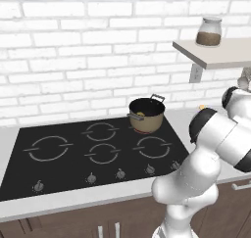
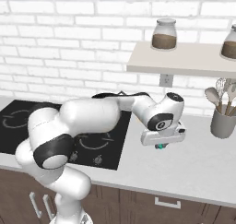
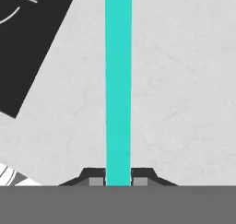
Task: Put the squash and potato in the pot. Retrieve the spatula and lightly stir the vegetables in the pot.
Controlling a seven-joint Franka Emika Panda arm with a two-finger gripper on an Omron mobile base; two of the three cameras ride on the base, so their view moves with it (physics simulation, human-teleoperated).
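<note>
The tan-brass pot stands on the back right burner of the cooktop, and a bit of the yellow squash shows inside it. No potato can be made out. My gripper hangs low over the grey counter to the right of the cooktop, shut on a straight turquoise spatula that runs out from between the fingers. From the right base camera the gripper points down at the counter, with a small turquoise piece of the spatula under it.
The black cooktop has knobs along its front edge. A grey utensil cup with several tools stands at the counter's right end. Above it, a wall shelf carries glass jars. A small orange spot shows behind the arm.
</note>
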